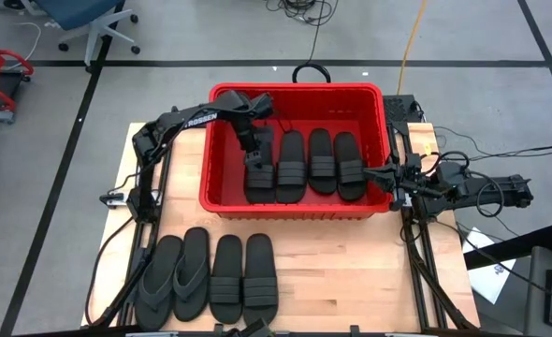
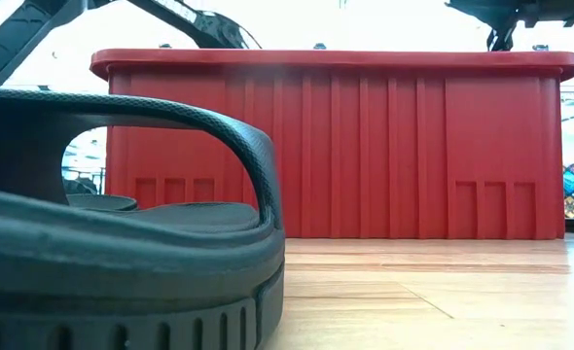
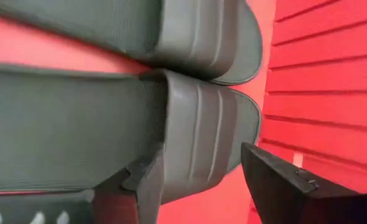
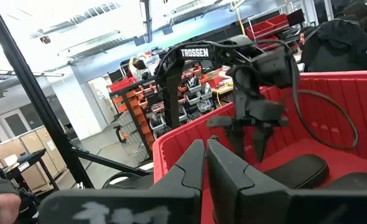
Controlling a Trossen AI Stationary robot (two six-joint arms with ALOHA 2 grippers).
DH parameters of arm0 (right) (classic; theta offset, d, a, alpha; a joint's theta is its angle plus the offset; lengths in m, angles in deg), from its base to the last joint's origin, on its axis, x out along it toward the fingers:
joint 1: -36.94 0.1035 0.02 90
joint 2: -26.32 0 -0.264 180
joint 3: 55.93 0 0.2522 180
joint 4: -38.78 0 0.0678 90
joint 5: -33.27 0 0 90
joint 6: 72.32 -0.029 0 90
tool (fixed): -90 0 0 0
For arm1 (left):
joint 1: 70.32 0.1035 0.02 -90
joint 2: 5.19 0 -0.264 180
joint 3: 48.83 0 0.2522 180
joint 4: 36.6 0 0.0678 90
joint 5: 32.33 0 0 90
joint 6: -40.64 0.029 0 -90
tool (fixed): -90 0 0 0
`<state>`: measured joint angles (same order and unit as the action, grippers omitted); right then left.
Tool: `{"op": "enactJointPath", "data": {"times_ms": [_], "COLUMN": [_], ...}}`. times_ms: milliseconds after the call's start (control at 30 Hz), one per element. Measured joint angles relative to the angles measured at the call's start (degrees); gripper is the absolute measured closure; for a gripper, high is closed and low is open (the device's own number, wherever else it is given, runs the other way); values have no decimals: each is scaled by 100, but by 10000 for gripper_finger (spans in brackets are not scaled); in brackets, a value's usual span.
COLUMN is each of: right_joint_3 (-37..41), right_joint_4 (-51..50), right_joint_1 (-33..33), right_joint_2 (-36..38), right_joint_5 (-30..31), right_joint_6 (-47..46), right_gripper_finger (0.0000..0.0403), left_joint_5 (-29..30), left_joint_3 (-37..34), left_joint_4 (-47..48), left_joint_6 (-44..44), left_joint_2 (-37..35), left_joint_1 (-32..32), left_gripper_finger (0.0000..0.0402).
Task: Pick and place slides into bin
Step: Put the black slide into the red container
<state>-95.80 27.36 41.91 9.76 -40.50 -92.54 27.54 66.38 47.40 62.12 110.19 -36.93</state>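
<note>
The table (image 1: 351, 271) carries the red bin (image 1: 222, 150) at its twelve o'clock half. Four sandals (image 1: 291, 167) lie side by side inside the bin; four more (image 1: 227, 279) sit in a row on the wood toward six o'clock, the two at nine o'clock being flip-flops (image 1: 175, 276). My left gripper (image 1: 254, 155) hangs inside the bin over the nine-o'clock-most sandal (image 3: 190, 137), fingers (image 3: 283, 183) spread apart, gripping nothing. My right gripper (image 1: 386, 174) waits at the bin's three o'clock rim, fingers pressed together and empty.
</note>
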Motion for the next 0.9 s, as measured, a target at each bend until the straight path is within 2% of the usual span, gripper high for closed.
{"op": "enactJointPath", "data": {"times_ms": [100, 200, 300, 433, 533, 633, 700, 900], "right_joint_3": [0, 0, 0, 0, 0, 0, 0, 0], "right_joint_4": [0, 0, 0, 1, 45, 171, 279, 1007], "right_joint_1": [0, 0, 0, 0, 0, 0, 0, 0], "right_joint_2": [1, 1, 1, 0, -1, -1, -7, -26], "right_joint_5": [-1, 0, -2, -2, 0, 41, 142, 151], "right_joint_6": [222, 463, 565, 592, 635, 672, 814, 1381], "right_gripper_finger": [392, 392, 392, 392, 392, 392, 392, 392], "left_joint_5": [43, 285, 265, -298, -911, -1389, -1472, -1407], "left_joint_3": [0, 0, 0, 6, 7, 7, 8, 11], "left_joint_4": [-2, -163, -401, -654, -1099, -1686, -2079, -3228], "left_joint_6": [499, 887, 1287, 1891, 1456, 463, 85, -203], "left_joint_2": [-396, -973, -1668, -2657, -3238, -3698, -3940, -4164], "left_joint_1": [-50, -178, -312, -562, -726, -849, -1044, -1961], "left_gripper_finger": [196, 216, 257, 331, 383, 394, 393, 400]}}
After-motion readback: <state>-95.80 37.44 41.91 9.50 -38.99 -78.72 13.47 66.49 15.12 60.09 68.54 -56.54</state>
